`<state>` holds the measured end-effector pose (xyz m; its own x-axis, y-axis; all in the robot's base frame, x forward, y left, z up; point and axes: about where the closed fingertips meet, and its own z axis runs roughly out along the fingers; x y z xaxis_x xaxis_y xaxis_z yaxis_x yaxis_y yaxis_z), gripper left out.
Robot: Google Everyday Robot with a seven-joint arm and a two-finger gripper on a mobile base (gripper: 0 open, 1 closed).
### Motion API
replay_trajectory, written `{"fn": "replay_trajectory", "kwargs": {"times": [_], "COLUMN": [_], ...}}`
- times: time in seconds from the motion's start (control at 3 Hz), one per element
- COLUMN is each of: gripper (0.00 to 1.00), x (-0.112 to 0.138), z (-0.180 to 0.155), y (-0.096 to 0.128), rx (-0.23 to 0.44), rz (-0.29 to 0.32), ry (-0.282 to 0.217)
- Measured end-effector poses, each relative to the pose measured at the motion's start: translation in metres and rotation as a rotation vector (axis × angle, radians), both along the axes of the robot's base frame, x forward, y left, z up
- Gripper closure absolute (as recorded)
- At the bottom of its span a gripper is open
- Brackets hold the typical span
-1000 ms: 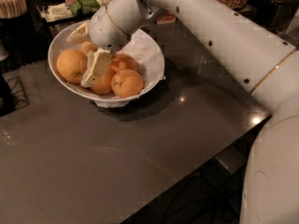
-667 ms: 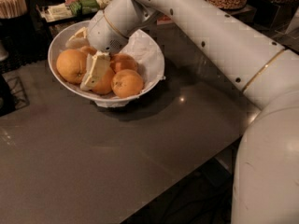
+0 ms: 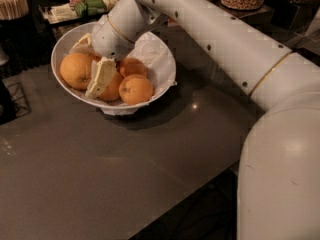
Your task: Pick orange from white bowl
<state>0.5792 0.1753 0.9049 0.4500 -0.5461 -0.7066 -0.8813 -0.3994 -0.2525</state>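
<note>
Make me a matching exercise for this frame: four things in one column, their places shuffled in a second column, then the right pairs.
Things
1. gripper
2. orange
3. white bowl
4. bundle of wooden sticks

Places
A. top left corner of the view
B. resting on the dark table
C. leftmost fruit in the bowl
D. down inside the bowl, among the fruit

Pairs: 1-D, 2-C, 3-B, 4-A

End effector (image 3: 101, 78) in white bowl (image 3: 56, 52) beside orange (image 3: 75, 70)
</note>
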Motion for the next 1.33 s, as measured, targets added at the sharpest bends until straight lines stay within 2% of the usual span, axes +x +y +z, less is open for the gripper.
{"fn": "replay_trajectory", "kwargs": {"times": [0.33, 1.0, 1.33], "gripper": [0.4, 0.87, 1.0], "x": [0.0039, 0.0038, 0.0037], "z": [-0.0025, -0.0026, -0.0026], "y": [0.0009, 0.001, 0.001], "rx": [-0.01, -0.01, -0.01], "rz": [0.007, 0.008, 0.008], "ry": [0.006, 0.006, 0.006]}}
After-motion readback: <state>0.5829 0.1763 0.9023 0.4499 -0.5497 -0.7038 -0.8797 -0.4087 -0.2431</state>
